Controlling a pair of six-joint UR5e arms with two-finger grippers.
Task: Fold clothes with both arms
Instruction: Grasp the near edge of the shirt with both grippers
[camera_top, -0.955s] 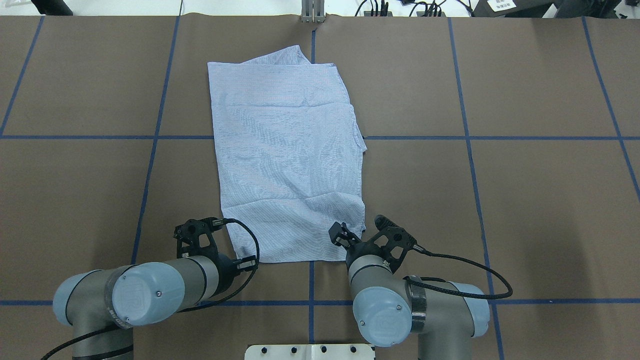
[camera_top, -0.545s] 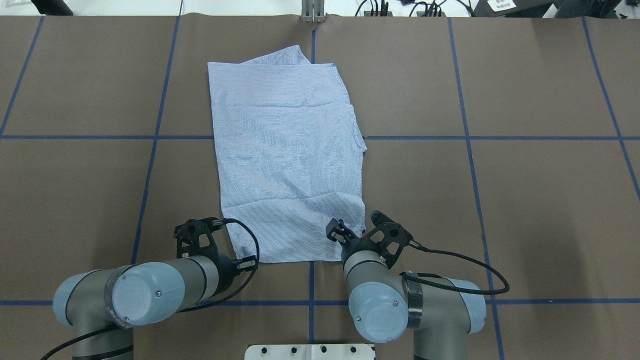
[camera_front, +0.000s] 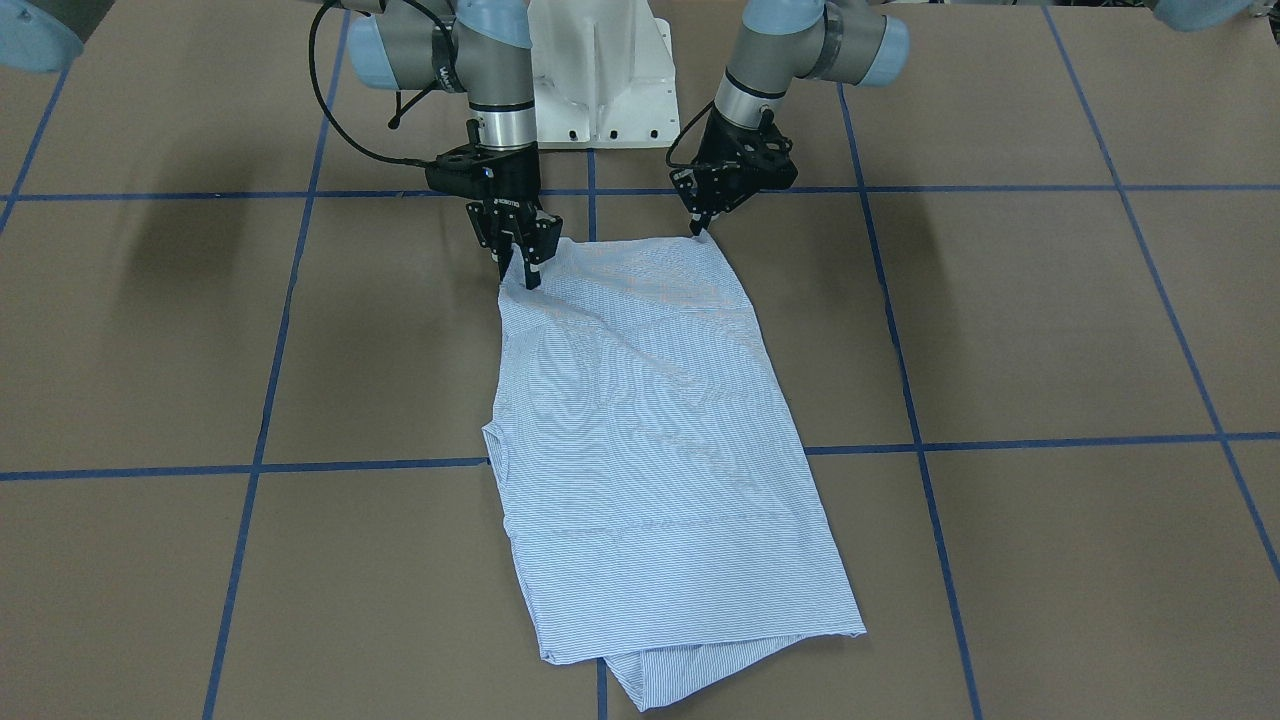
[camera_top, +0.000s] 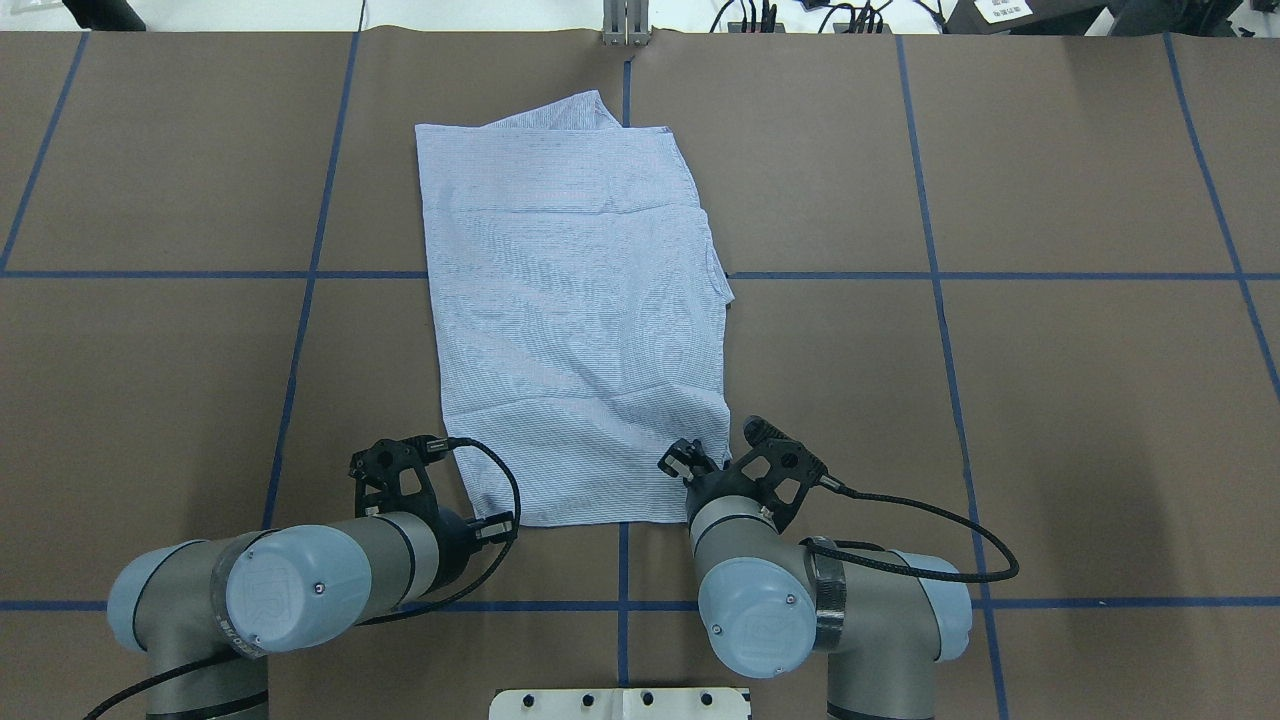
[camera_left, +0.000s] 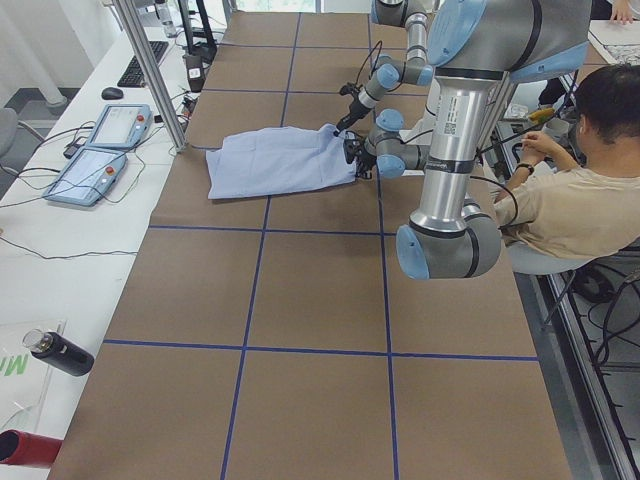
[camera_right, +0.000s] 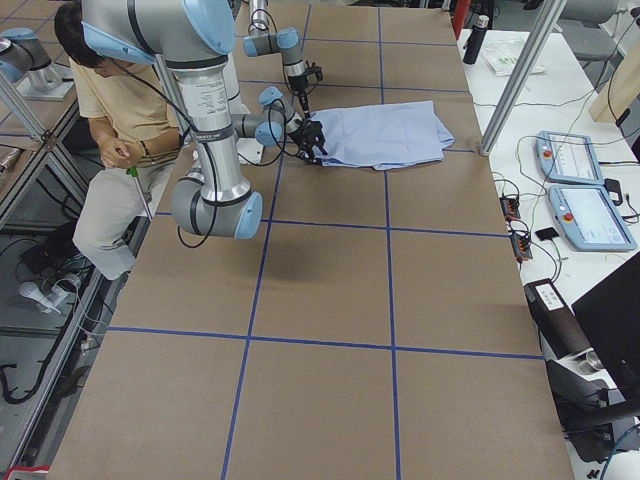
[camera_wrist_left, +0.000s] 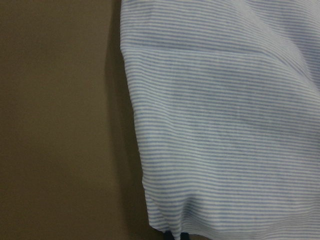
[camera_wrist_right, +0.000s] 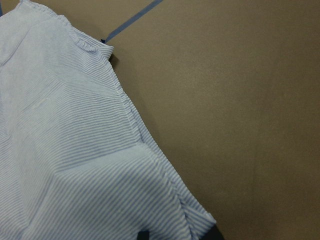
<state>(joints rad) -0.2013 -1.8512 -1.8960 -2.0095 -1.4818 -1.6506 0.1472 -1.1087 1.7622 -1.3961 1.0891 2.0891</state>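
The striped shirt (camera_top: 575, 320) lies folded into a long strip on the brown table, also seen from the front (camera_front: 650, 420). Its collar, buttons and pocket are hidden. My left gripper (camera_front: 698, 226) is shut on the shirt's near corner on my left; the cloth (camera_wrist_left: 225, 125) puckers at its fingertips. My right gripper (camera_front: 522, 264) is at the near corner on my right. Its fingers (camera_wrist_right: 215, 234) stand apart with the slightly raised corner (camera_wrist_right: 165, 200) between them. In the overhead view both wrists hide the fingertips.
The white pedestal (camera_front: 600, 80) stands just behind both arms. A seated person (camera_left: 580, 190) is beside the robot's base. Two teach pendants (camera_left: 100, 150) and a dark bottle (camera_left: 55, 352) lie on the white bench beyond the table's far edge.
My right arm has shifted slightly left and toward the shirt's corner. My left arm and the shirt have not moved.
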